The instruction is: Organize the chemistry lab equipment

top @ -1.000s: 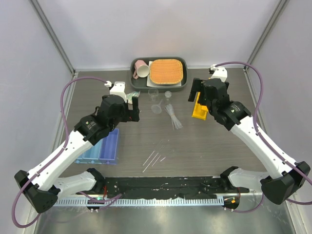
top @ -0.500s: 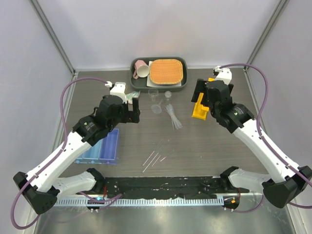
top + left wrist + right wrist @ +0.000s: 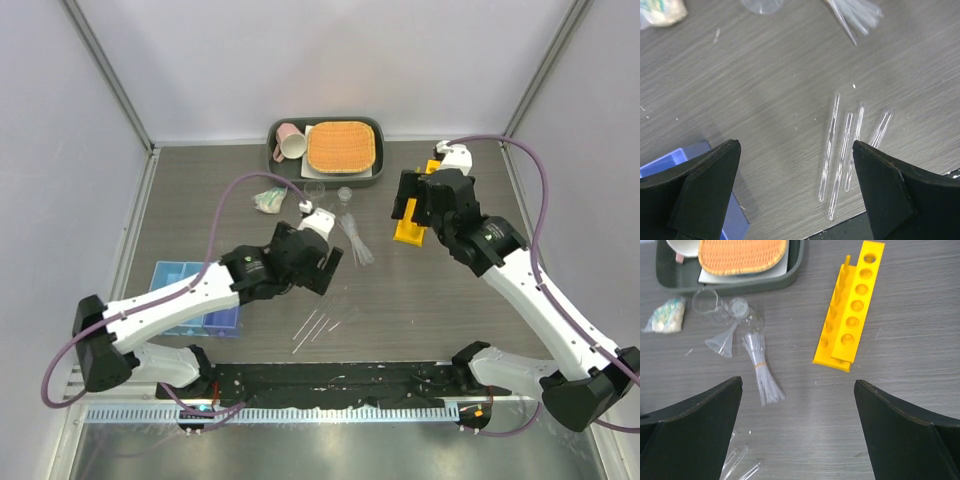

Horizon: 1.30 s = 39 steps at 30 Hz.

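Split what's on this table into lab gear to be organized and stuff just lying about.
For the job: yellow tube rack, glass tubes, pipette bundle, funnel, beakers, blue tray.
Lying about: pink mug, orange woven mat, dark tray, small crinkled packet.
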Each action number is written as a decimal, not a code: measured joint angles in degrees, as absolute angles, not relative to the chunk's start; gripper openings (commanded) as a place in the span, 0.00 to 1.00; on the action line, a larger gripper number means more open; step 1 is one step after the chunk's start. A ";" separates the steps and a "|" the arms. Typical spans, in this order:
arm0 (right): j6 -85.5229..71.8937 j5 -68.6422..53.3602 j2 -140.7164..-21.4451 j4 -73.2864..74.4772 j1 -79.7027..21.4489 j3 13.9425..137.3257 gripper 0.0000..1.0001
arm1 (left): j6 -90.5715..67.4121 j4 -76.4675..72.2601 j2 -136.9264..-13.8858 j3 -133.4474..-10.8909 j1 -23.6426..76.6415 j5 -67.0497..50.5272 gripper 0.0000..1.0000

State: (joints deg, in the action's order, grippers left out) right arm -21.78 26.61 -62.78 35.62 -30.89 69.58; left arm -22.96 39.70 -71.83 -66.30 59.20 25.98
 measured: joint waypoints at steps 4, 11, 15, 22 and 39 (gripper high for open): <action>-20.27 23.07 -64.71 36.29 -30.89 68.90 1.00 | -25.98 40.14 -77.12 -65.93 63.11 27.88 0.98; -19.62 18.87 -65.76 36.69 -31.00 64.27 0.99 | -31.75 38.04 -78.43 -59.53 63.99 31.33 0.84; -19.62 17.28 -65.76 36.88 -31.29 63.83 0.99 | -34.65 37.08 -80.51 -57.87 63.96 32.36 0.81; -19.62 16.14 -65.73 36.91 -32.53 63.72 0.99 | -37.87 32.77 -83.55 -51.99 63.96 31.22 0.78; -19.57 16.16 -66.87 36.91 -35.07 63.26 1.00 | -40.12 24.10 -83.37 -44.21 63.96 26.59 0.73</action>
